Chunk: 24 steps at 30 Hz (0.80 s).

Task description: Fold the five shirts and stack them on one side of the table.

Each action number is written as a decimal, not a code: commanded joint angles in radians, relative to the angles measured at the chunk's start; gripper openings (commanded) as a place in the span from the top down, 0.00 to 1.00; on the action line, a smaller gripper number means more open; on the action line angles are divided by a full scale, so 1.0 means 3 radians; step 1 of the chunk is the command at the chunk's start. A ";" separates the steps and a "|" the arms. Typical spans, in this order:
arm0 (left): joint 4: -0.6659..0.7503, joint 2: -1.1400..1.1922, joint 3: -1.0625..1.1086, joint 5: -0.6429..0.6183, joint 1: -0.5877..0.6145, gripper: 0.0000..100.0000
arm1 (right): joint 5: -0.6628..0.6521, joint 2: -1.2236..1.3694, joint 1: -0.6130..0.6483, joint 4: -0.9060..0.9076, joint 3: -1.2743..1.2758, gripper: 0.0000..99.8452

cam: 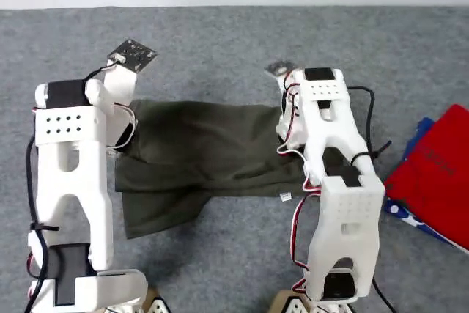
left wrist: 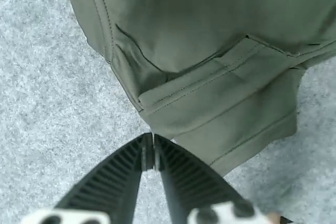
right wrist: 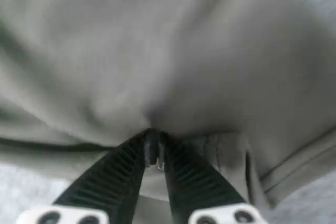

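An olive green shirt (cam: pixel 205 155) lies partly folded on the grey table (cam: pixel 220 42) between the two arms. In the left wrist view my left gripper (left wrist: pixel 149 153) is shut, and its tips sit right at a folded hem corner of the olive shirt (left wrist: pixel 210 51); I see no cloth bunched between them. My right gripper (right wrist: pixel 153 150) is shut on nothing, its tips over the olive shirt (right wrist: pixel 184 51) at the shirt's right side. From above, each arm's body hides its own gripper.
A folded red shirt (cam: pixel 436 174) lies at the table's right edge on top of a blue one (cam: pixel 410 214). Bare grey table stretches behind the arms and in front of the olive shirt.
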State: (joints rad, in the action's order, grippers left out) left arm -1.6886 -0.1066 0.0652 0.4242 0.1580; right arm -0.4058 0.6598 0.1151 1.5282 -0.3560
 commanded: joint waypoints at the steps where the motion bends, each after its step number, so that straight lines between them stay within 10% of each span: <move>1: -0.0051 -0.0194 -0.0003 -0.0026 -0.0005 0.99 | 0.0036 -0.0013 -0.0125 0.0376 -0.0215 0.99; 13: -0.0066 -0.0194 -0.0003 -0.0026 -0.0020 0.99 | -0.0066 -0.0130 -0.0739 0.0892 -0.0036 0.99; 24: -0.0051 -0.0194 -0.0003 -0.0026 -0.0072 0.99 | -0.0138 -0.0872 -0.0294 0.0432 -0.0015 0.99</move>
State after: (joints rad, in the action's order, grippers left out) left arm -1.6978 -0.1158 0.0683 0.4242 0.1565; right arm -0.4396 0.4542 -0.0123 1.7169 -0.3560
